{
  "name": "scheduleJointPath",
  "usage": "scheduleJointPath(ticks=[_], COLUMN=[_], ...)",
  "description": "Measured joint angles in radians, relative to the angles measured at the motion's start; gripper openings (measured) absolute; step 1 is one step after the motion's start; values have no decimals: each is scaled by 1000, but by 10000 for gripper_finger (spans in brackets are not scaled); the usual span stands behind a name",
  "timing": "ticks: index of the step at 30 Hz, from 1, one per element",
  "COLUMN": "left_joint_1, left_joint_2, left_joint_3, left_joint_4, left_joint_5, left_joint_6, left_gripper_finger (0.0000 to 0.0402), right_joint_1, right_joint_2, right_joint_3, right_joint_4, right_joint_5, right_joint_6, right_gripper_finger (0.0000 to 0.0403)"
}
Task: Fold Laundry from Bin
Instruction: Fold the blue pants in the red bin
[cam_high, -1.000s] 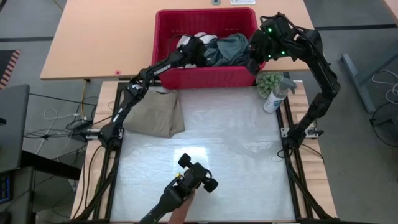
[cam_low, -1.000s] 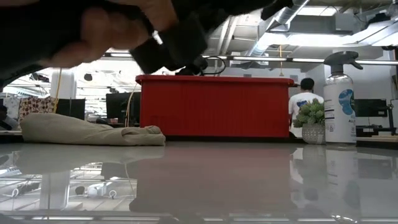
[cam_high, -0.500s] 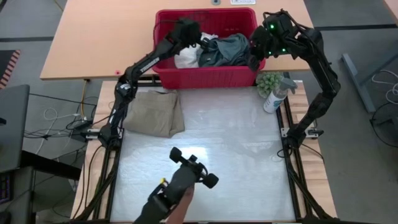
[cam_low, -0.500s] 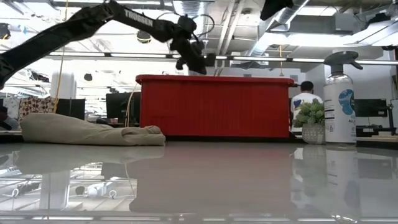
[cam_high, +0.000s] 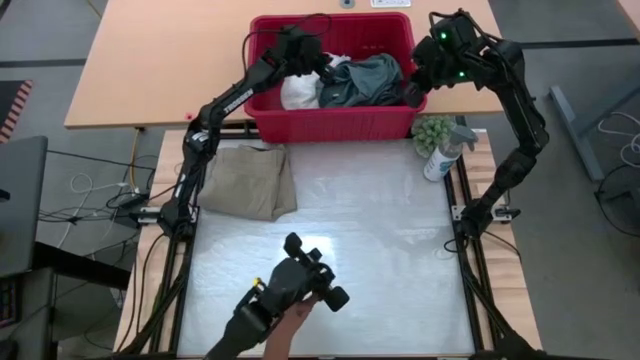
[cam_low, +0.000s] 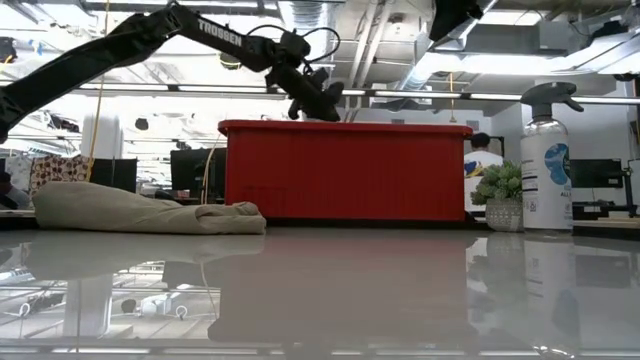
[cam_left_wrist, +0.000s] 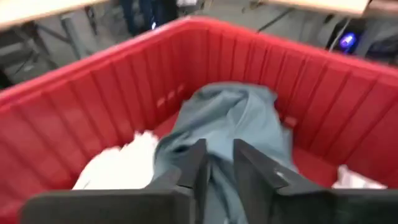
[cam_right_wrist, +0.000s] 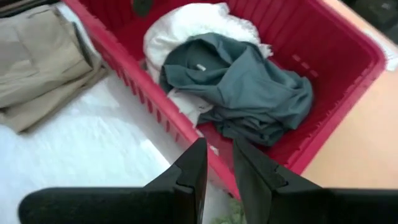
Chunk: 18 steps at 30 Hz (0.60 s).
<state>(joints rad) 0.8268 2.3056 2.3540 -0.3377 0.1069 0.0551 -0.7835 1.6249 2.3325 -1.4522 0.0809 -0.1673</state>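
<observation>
Teal garment (cam_high: 365, 78) in the bin (cam_high: 330, 122): soft, limp; pinch a bunched fold. Left hand (cam_high: 318, 62) nearly closed, empty.

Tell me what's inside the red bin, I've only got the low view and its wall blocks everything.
Observer: A dark teal-green garment lies in the bin, partly over a white one.
Operator: Where's the left gripper?
Observer: The left gripper hangs over the teal-green garment, holding nothing.
Operator: And the right gripper?
Observer: The right gripper hovers above the bin's right end, holding nothing.
Operator: Anything already out?
Observer: The beige-khaki garment lies on the table's left side.
</observation>
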Motion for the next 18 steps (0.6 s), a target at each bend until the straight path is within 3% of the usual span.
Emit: scheduleJointPath(ticks=[7, 13, 18], left_joint_1=[-14, -30, -30], left_joint_2=[87, 104, 119], left_joint_3=[-5, 0, -1], left_joint_4=[-46, -34, -54], left_joint_5=[75, -135, -201], left_joint_6=[59, 117, 126], left_gripper_finger=[188, 270, 285], right_joint_1=[-6, -6, -6], right_joint_2=[0, 0, 0], right_joint_3=[0, 0, 0], right_joint_4=[-45, -59, -58], right_joint_5=[-7, -13, -14], right_joint_6=[3, 2, 2], right_gripper_finger=[103, 103, 103])
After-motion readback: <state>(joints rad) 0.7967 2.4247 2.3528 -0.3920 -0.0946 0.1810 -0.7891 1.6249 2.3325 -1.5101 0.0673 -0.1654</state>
